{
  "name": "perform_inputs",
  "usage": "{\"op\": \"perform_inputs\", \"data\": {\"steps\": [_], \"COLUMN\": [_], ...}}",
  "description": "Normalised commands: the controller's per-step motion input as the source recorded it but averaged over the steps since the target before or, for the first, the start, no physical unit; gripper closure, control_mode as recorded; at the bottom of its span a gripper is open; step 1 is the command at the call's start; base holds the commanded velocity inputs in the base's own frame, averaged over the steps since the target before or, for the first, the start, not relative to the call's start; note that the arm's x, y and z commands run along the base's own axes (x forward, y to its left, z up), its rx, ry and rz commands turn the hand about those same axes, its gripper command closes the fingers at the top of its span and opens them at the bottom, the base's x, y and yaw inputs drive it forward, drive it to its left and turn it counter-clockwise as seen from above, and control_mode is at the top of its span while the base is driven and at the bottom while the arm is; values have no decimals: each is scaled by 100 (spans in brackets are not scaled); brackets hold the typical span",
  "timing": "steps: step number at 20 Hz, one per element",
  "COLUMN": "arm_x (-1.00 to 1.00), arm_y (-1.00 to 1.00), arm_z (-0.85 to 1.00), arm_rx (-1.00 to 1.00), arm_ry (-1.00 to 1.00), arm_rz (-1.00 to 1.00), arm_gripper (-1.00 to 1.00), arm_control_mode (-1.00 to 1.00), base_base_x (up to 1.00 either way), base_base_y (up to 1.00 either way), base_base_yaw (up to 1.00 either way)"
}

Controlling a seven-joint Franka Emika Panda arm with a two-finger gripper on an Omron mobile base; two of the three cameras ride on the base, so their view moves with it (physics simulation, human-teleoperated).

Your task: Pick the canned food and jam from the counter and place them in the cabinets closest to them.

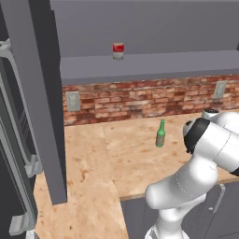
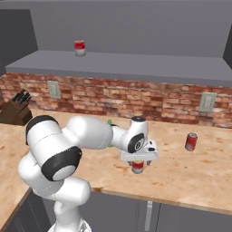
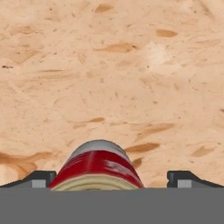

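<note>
Left base view: a green bottle (image 1: 160,134) stands on the counter (image 1: 98,158), a red can (image 1: 118,50) on the cabinet shelf (image 1: 149,65) at 12 o'clock. Right base view: the gripper (image 2: 137,166) hangs over a red-labelled can (image 2: 137,167), a soda can (image 2: 190,142) at 3 o'clock, a knife block (image 2: 16,111) at 9. Hand view: the fingertips (image 3: 41,178) are spread, flanking that can without touching, its lower half cut off.

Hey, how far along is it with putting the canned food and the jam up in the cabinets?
Done, it seems: one red can stands on the cabinet shelf. In hand: the open gripper straddles the small red jar with a cream top, likely the jam, on the counter, not yet clamped. Left: grasp it, lift it and shelve it.
</note>
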Motion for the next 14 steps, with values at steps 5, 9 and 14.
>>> {"op": "perform_inputs", "data": {"steps": [5, 9, 14], "arm_x": [0, 0, 0], "arm_y": [0, 0, 0], "arm_z": [-3, 3, 46], "arm_rx": [0, 0, 1], "arm_ry": [0, 0, -1], "arm_rz": [0, 0, -2], "arm_gripper": [100, 100, 100], "arm_control_mode": [-100, -100, -100], "base_base_x": [0, 0, 0], "base_base_y": [0, 0, 0], "base_base_yaw": [0, 0, 0]}}
